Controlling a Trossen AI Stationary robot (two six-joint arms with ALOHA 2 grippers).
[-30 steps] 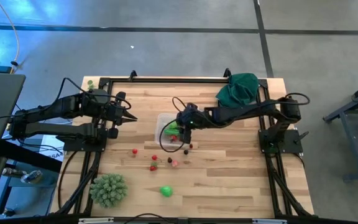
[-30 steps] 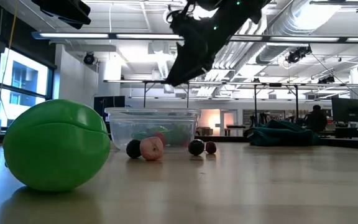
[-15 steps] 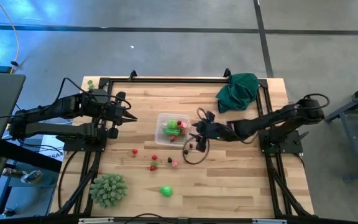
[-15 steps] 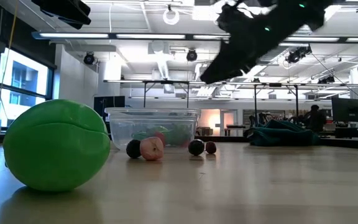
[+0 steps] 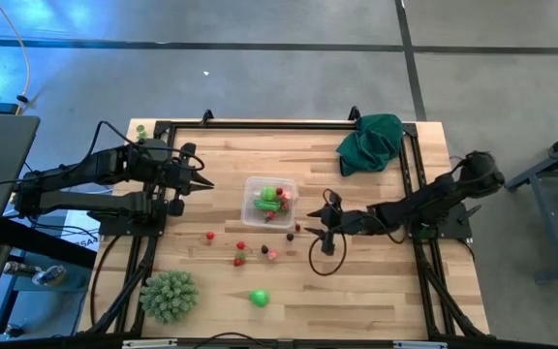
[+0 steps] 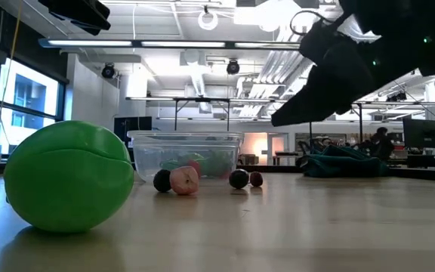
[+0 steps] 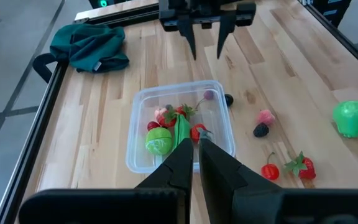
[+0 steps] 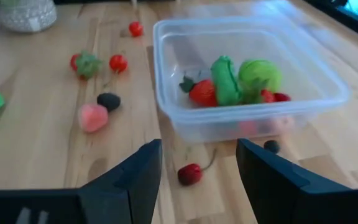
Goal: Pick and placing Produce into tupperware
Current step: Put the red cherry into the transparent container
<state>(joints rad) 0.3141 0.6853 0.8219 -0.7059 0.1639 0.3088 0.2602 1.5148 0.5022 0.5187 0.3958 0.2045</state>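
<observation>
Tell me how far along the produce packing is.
Partly done: the tupperware already holds several pieces. The right pincer hangs open and empty near a cherry. The left pincer waits shut. A pink piece, a strawberry and others remain out.

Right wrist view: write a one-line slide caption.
Open right gripper faces a cherry beside the tupperware, already holding several produce pieces.

The small clear plastic square-ish tupperware sits mid-table with toy produce inside. More small toy produce lies on the table in front of the tupperware. The crumpled dark green cloth lies behind the tupperware, toward the right. The large spiky pale-green potted plant lies well in front, toward the left.
</observation>
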